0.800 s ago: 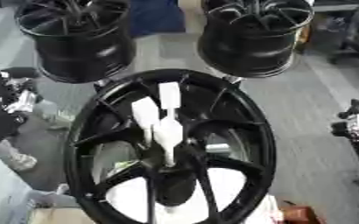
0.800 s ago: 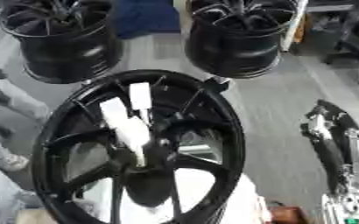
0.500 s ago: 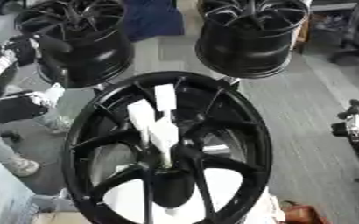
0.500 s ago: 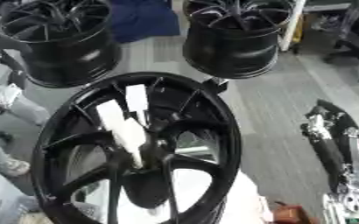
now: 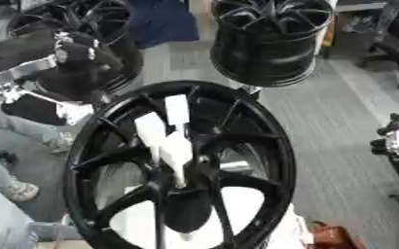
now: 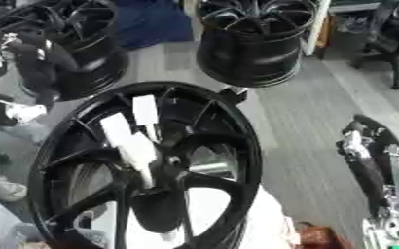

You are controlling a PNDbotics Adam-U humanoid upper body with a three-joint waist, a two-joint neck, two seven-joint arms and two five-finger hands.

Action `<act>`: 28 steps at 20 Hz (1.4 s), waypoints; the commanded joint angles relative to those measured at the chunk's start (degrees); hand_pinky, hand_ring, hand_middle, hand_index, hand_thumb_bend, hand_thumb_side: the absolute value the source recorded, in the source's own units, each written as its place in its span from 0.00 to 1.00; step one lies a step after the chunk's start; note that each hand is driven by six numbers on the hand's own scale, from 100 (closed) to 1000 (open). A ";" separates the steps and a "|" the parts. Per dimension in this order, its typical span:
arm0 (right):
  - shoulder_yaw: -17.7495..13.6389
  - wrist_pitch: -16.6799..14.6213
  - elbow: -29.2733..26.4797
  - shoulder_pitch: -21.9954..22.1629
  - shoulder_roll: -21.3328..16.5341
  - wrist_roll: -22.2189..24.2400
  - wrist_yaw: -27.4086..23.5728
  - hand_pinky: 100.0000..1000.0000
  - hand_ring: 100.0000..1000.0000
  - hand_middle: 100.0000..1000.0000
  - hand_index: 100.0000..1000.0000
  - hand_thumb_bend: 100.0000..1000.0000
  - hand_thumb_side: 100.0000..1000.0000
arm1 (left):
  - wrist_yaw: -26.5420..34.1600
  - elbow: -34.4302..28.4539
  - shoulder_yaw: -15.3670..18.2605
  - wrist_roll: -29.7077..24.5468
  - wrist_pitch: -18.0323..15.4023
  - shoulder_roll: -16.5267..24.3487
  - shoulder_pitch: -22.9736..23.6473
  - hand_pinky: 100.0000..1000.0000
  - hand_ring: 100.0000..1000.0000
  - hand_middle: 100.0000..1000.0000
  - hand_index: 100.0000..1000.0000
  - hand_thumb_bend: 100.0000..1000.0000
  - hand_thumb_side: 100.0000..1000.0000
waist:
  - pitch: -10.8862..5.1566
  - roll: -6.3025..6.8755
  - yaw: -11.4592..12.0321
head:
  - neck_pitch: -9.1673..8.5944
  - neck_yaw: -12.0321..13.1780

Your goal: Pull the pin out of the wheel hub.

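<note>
The big black wheel hub (image 5: 182, 170) stands between both arms, below and right of the left robot hand (image 5: 88, 51), whose fingers are open and holding nothing. The white pin (image 5: 173, 151) sits at the hub's centre, untouched. At the right edge the right robot hand (image 6: 365, 146) hangs; its fingers cannot be made out.

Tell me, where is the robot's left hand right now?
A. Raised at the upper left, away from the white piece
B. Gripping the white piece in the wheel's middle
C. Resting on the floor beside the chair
A: the left hand is up beside the far left wheel, apart from the white pin in the near wheel hub.
</note>
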 commanded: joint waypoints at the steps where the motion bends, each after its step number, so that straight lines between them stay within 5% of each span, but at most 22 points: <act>1: 0.31 -0.10 -0.64 -0.73 -1.53 0.46 -0.12 0.53 0.52 0.54 0.78 0.00 0.51 | 0.61 -0.16 -2.36 -3.11 -3.32 4.32 -2.52 0.72 0.52 0.70 0.82 0.00 0.16 | -0.37 0.04 -0.23 | -0.14 0.41; 9: 0.46 -0.09 -0.56 -0.66 -1.71 0.73 -0.26 0.53 0.52 0.54 0.78 0.00 0.50 | -4.58 6.74 -8.30 -10.98 -11.13 -1.61 -8.58 0.74 0.52 0.71 0.82 0.03 0.15 | -0.50 -0.06 -0.39 | -0.14 0.10; 15: 0.49 -0.10 -0.52 -0.60 -1.66 0.79 -0.34 0.53 0.52 0.54 0.78 0.00 0.51 | -5.51 10.28 -8.54 -17.52 -14.52 -5.73 -11.64 0.76 0.53 0.74 0.85 0.10 0.14 | -0.53 -0.16 -0.55 | -0.14 -0.21; 20: 0.52 -0.11 -0.50 -0.54 -1.71 0.84 -0.41 0.53 0.52 0.54 0.78 0.00 0.51 | -7.33 12.26 -8.43 -22.99 -16.37 -7.99 -13.23 0.77 0.54 0.77 0.87 0.27 0.12 | -0.47 -0.11 -0.79 | -0.14 -0.30; 28: 0.61 -0.15 -0.44 -0.54 -1.70 0.90 -0.51 0.53 0.52 0.54 0.78 0.00 0.51 | -10.29 16.74 -10.01 -24.19 -19.74 -9.68 -13.33 0.76 0.53 0.77 0.86 0.35 0.12 | -0.36 0.23 -1.41 | -0.14 -0.31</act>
